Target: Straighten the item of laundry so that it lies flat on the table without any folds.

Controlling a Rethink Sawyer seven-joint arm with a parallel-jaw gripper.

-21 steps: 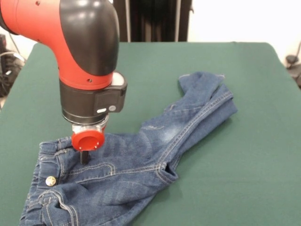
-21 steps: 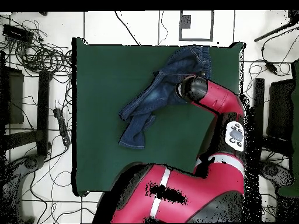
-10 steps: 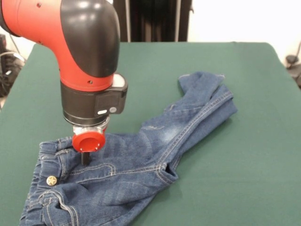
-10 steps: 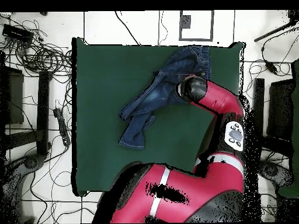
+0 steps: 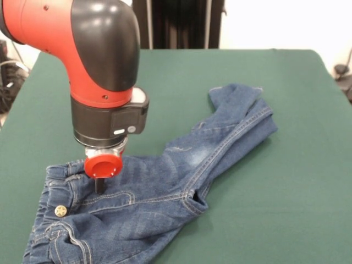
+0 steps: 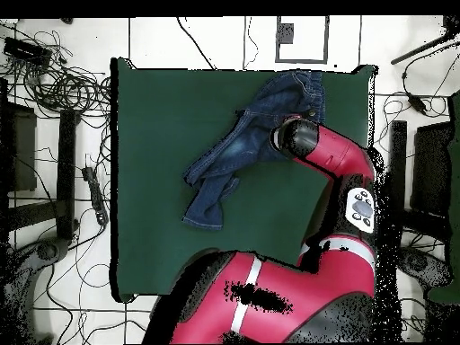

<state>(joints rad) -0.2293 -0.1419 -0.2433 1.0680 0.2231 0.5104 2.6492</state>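
Observation:
The item of laundry [image 5: 165, 187] is a small pair of blue denim jeans, crumpled on the green table [image 5: 275, 181]. Its waistband with the brass button lies at the lower left of the front view. The legs are folded together and run up to the right. My gripper [image 5: 99, 186] reaches straight down from the red and black arm and touches the denim just behind the waistband. In the overhead view the jeans [image 6: 234, 153] spread from the table's top edge [image 6: 153, 225] down to the left, and the arm's head [image 6: 295, 139] hides the gripper.
The waistband end lies close to the table's near edge in the front view. Cables [image 6: 54, 81] and dark stands [image 6: 67, 171] crowd the floor beside the table in the overhead view. The arm's body [image 6: 269, 305] overhangs the table's bottom edge there.
The gripper has sunk slightly toward the denim and stayed by the waistband. The jeans keep the same shape.

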